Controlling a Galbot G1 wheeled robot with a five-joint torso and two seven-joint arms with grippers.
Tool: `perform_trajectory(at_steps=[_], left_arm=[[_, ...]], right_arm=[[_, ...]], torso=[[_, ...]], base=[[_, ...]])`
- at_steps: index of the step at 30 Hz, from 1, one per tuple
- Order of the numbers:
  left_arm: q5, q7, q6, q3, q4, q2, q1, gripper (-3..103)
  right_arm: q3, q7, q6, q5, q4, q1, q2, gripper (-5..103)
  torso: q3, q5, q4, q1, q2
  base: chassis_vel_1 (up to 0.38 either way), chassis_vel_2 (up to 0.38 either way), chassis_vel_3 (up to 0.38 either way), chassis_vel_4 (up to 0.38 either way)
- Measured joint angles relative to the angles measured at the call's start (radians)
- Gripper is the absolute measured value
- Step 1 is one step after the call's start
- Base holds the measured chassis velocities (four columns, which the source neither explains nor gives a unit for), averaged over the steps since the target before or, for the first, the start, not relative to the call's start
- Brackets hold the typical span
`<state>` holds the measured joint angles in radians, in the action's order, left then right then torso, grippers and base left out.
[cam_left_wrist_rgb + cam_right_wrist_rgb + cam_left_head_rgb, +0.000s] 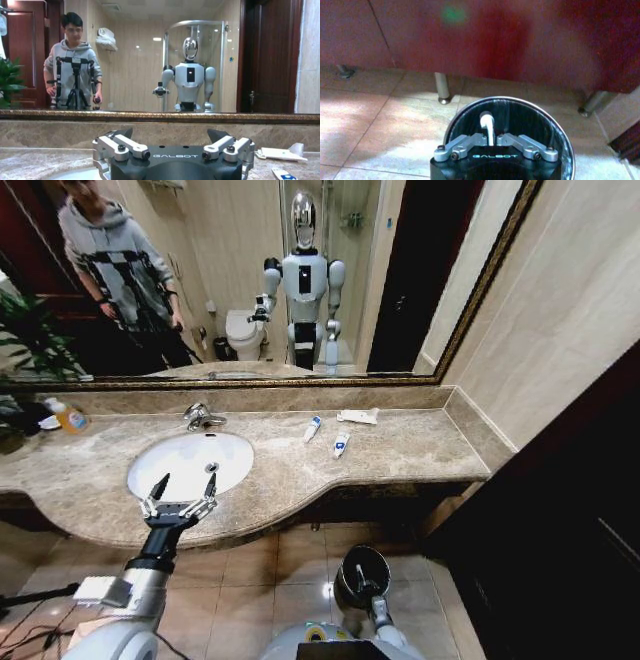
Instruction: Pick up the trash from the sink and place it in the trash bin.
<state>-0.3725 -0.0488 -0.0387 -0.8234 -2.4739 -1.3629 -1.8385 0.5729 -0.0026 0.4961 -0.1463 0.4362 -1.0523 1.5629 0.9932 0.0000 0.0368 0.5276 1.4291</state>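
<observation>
The white oval sink (190, 463) is set in the marble countertop (400, 455). My left gripper (181, 495) hovers open over the sink's front rim, holding nothing; its wrist view shows the left gripper (170, 134) with jaws spread wide. Trash lies on the counter right of the basin: two white tubes with blue ends (312, 428) (341, 444) and a flat white wrapper (358, 416), the wrapper (280, 153) also in the left wrist view. On the floor stands the trash bin (345, 580). My right gripper (490, 139) is over the bin's black inside (530, 120), shut on a thin white stick (487, 125).
A chrome faucet (203, 417) stands behind the basin. A bottle of orange liquid (68, 416) sits at the counter's far left. A large mirror (300, 280) backs the counter and a dark cabinet (560, 520) closes off the right. Cabinet legs (441, 88) stand just beyond the bin.
</observation>
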Motion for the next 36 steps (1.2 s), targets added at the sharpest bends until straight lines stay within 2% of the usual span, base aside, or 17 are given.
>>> perform_trajectory(at_steps=[2,3,7,8,10,11,14,16,19,21,22,24,26,30,36], left_arm=[[0.000,0.000,0.000,0.000,0.000,0.000,0.000,100],[0.000,0.000,0.000,0.000,0.000,0.000,0.000,100],[0.000,0.000,0.000,0.000,0.000,0.000,0.000,100],[0.000,0.000,0.000,0.000,0.000,0.000,0.000,100],[0.000,0.000,0.000,0.000,0.000,0.000,0.000,100],[0.000,0.000,0.000,0.000,0.000,0.000,0.000,100],[0.000,0.000,0.000,0.000,0.000,0.000,0.000,100],[0.000,0.000,0.000,0.000,0.000,0.000,0.000,100],[0.000,0.000,0.000,0.000,0.000,0.000,0.000,100],[0.000,0.000,0.000,0.000,0.000,0.000,0.000,100],[0.000,0.000,0.000,0.000,0.000,0.000,0.000,100],[0.000,0.000,0.000,0.000,0.000,0.000,0.000,100],[0.000,0.000,0.000,0.000,0.000,0.000,0.000,100],[0.000,0.000,0.000,0.000,0.000,0.000,0.000,100],[0.000,0.000,0.000,0.000,0.000,0.000,0.000,100]], right_arm=[[-0.001,-0.004,-0.015,0.011,0.006,0.001,-0.003,9],[-0.001,-0.004,-0.015,0.011,0.006,0.001,-0.003,9],[-0.004,-0.016,-0.020,0.013,0.009,0.000,-0.012,30],[-0.004,-0.016,-0.020,0.013,0.009,0.000,-0.012,30],[-0.006,-0.019,-0.019,0.011,0.017,-0.006,-0.015,41],[-0.006,-0.019,-0.019,0.011,0.017,-0.006,-0.015,41],[-0.009,-0.022,-0.009,0.007,0.032,-0.019,-0.015,57],[-0.009,-0.022,-0.007,0.006,0.034,-0.021,-0.014,57],[-0.010,-0.023,0.002,0.003,0.045,-0.032,-0.010,74],[-0.010,-0.023,0.002,0.003,0.047,-0.034,-0.009,74],[-0.009,-0.024,0.006,0.003,0.053,-0.039,-0.008,85],[-0.009,-0.024,0.007,0.003,0.055,-0.040,-0.008,85],[-0.009,-0.024,0.008,0.003,0.063,-0.047,-0.008,95],[-0.008,-0.024,0.009,0.004,0.076,-0.059,-0.009,102],[-0.008,-0.023,0.010,0.005,0.103,-0.080,-0.009,99]], torso=[[0.000,0.0000,0.0001,0.000,0.000],[0.000,0.0000,0.0001,0.000,0.000],[0.000,0.0000,0.0000,0.000,0.000],[0.000,0.0000,0.0000,0.000,0.000],[0.000,-0.0001,0.0000,0.000,0.000],[0.000,-0.0001,0.0000,0.000,0.000],[0.000,-0.0001,0.0000,0.000,0.000],[0.000,-0.0001,0.0000,0.000,0.000],[0.000,0.0000,0.0000,0.000,0.000],[0.000,0.0000,0.0000,0.000,0.000],[0.000,0.0000,0.0000,0.000,0.000],[0.000,0.0000,0.0000,0.000,0.000],[0.000,0.0000,0.0000,0.000,0.000],[0.000,0.0000,0.0000,0.000,0.000],[0.000,0.0000,0.0000,0.000,0.000]], base=[[0.000,0.000,0.000,0.000],[0.000,0.000,0.000,0.000],[0.000,0.000,0.000,0.000],[0.000,0.000,0.000,0.000],[0.000,0.000,0.000,0.000],[0.000,0.000,0.000,0.000],[0.000,0.000,0.000,0.000],[0.000,0.000,0.000,0.000],[0.000,0.000,0.000,0.000],[0.000,0.000,0.000,0.000],[0.000,0.000,0.000,0.000],[0.000,0.000,0.000,0.000],[0.000,0.000,0.000,0.000],[0.000,0.000,0.000,0.000],[0.000,0.000,0.000,0.000]])
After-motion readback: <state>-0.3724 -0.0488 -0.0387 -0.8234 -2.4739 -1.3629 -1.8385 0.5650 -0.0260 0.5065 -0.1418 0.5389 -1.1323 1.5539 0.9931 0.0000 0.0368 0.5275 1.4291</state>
